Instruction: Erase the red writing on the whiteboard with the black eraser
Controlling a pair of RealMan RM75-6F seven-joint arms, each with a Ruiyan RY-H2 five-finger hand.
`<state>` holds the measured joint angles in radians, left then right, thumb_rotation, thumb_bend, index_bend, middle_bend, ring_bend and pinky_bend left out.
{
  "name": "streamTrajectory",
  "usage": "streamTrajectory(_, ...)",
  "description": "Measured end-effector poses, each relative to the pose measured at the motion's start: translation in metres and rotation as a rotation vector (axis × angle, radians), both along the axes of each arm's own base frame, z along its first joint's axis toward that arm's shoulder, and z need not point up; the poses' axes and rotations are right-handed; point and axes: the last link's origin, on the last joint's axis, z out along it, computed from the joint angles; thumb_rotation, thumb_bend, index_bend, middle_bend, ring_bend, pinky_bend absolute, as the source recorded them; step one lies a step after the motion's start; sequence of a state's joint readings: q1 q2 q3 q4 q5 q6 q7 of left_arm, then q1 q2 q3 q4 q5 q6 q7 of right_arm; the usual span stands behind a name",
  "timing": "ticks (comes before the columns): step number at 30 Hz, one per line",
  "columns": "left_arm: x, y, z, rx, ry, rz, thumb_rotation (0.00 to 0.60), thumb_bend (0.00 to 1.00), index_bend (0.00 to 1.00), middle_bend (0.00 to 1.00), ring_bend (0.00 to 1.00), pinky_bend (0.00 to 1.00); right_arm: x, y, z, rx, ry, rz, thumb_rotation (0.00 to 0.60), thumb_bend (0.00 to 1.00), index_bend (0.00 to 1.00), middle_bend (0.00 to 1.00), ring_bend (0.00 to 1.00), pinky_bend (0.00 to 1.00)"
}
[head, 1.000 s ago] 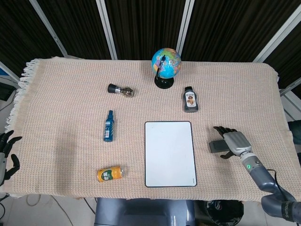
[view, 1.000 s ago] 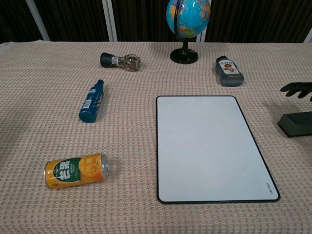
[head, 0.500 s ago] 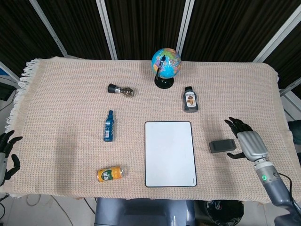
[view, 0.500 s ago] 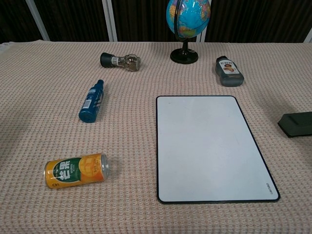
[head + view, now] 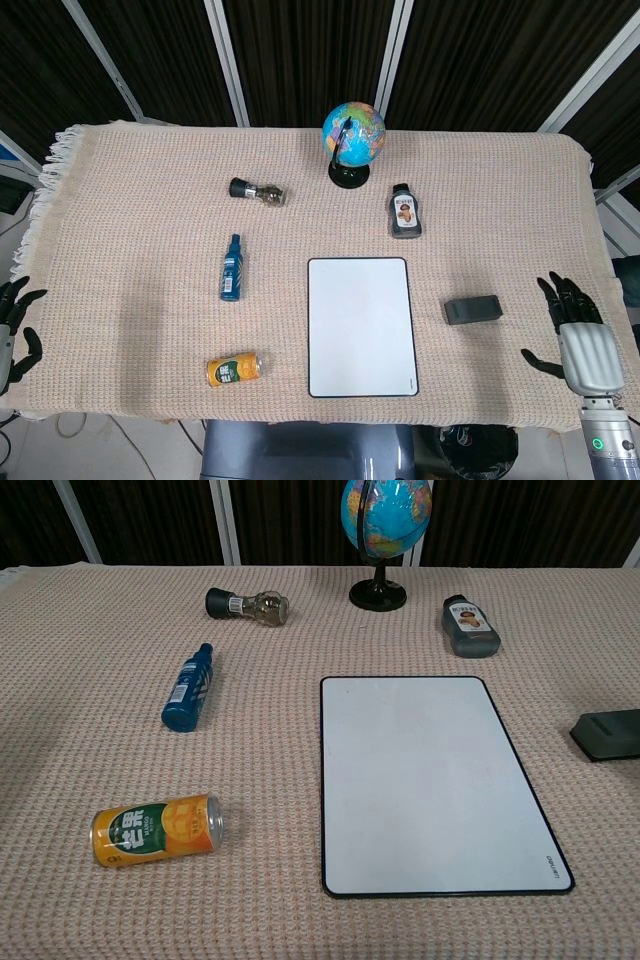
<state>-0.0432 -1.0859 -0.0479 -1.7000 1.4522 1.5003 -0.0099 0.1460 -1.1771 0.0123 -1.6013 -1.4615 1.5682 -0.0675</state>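
1. Since a second ago the right hand (image 5: pixel 585 345) has drawn back from the black eraser (image 5: pixel 472 310) to the lower right corner of the head view, leaving the eraser lying on the desk (image 5: pixel 140 180); nothing else has shifted.
2. That hand is empty, its fingers spread wide and pointing up the frame. The chest view does not show it.
3. At the lower left edge of the head view, the left hand (image 5: pixel 14 325) hangs off the desk, also empty with fingers apart.
4. From the right hand the eraser lies to the left and slightly up the frame, its long axis running across the picture; the right hand is much the nearer of the two.
5. Left of the eraser, apart from it, the whiteboard (image 5: pixel 361 326) lies flat in the lower centre, long axis running up the frame. No red writing shows on it in either view, so the wiping looks done.
6. Further out: a grey bottle (image 5: pixel 404 211) and a globe (image 5: pixel 353 138) above the board, a blue bottle (image 5: pixel 232 267), an orange can (image 5: pixel 234 369) and a small dark-capped bottle (image 5: pixel 258 191) at left.
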Motion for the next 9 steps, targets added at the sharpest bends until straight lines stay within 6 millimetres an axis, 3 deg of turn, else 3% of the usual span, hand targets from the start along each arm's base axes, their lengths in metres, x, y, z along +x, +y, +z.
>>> streamTrajectory(9,0.0,0.0,0.002,0.004,-0.007,-0.001,0.6,0.74,0.19,0.04,0.0,0.04,-0.013,-0.003,0.006,-0.042,0.011,-0.01,0.6,0.05,0.0,0.0,0.0,0.14)
